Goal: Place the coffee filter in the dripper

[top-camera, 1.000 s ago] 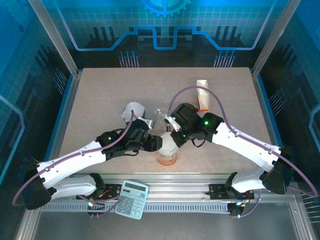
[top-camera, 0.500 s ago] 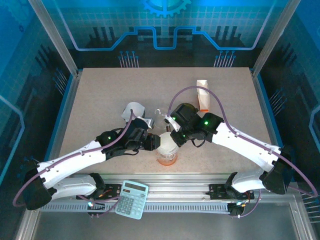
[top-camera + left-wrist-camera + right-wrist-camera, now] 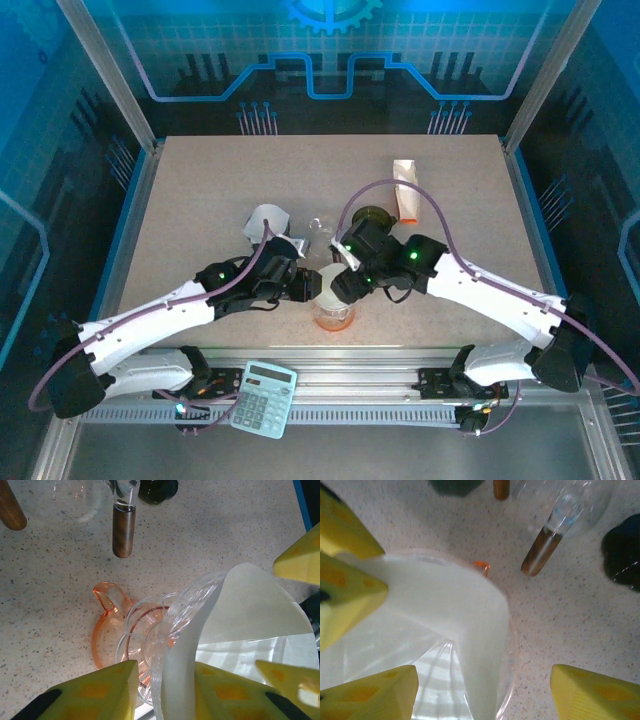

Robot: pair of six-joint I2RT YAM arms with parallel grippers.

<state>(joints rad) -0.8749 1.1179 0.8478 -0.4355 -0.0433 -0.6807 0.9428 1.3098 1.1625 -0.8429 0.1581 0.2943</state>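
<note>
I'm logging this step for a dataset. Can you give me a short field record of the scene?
coffee filter: white paper, partly inside the dripper, one side standing above the rim
dripper: clear and ribbed, sitting on the orange-tinted glass jug with a handle
left gripper: pinching the filter edge at the rim
right gripper: open, fingers either side of the rim
nearby: wooden handle, calculator, carton

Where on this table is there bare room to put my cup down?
The far-left corner of the table, behind the pale round item, is bare; so is the right side past the box. The middle is crowded: both arms meet over the dripper, beside a dark lid.
</note>
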